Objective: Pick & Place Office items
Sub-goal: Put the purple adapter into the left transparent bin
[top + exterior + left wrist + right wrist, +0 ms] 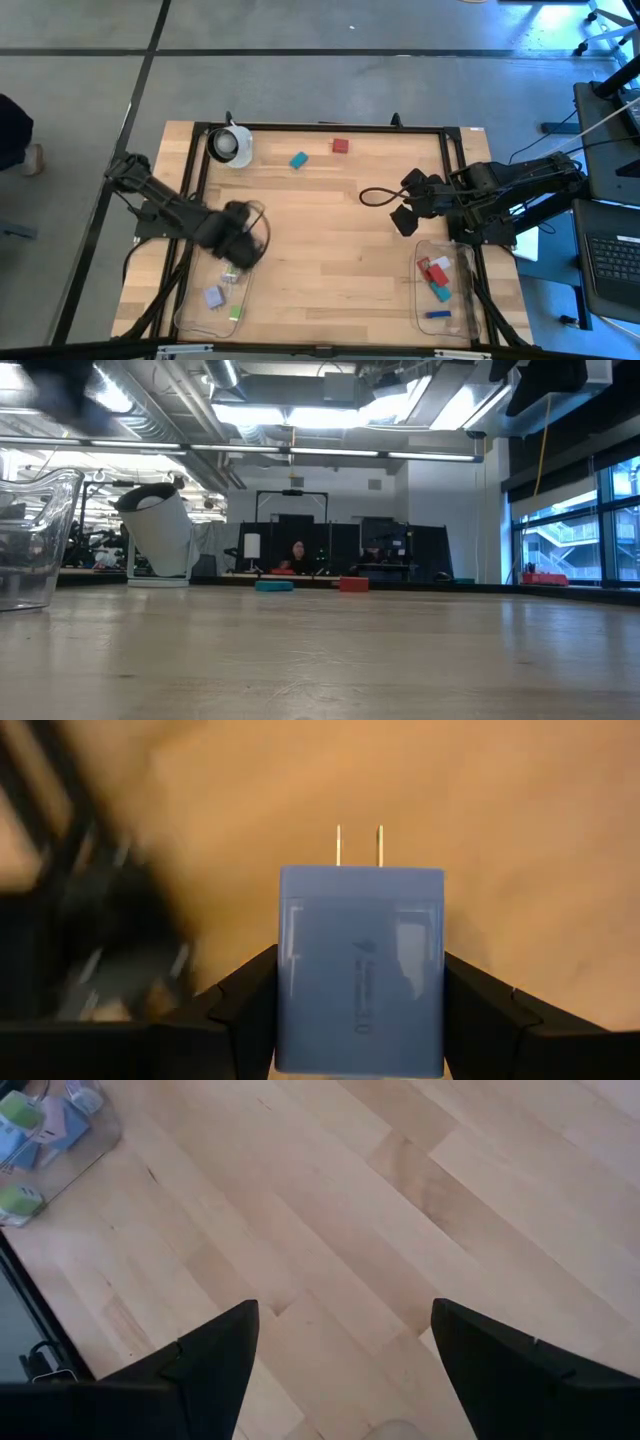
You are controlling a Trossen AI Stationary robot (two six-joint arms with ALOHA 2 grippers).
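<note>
Step in hand: carry-to-tray. Left gripper [360, 1020] clamps blue plug-in charger [360, 970] by its sides, prongs pointing away from wrist, above near-left part of bench [320, 230], just beside left clear tray [190, 310].

Left tray already holds lavender piece [214, 296] and green piece [236, 313].

Right gripper [345, 1370] wide, empty, waiting over right side of bench.

Teal block [298, 160] and red block [341, 146] lie loose near far edge.

Next move calls for: settle charger over tray opening, clear of rim, then release.
</note>
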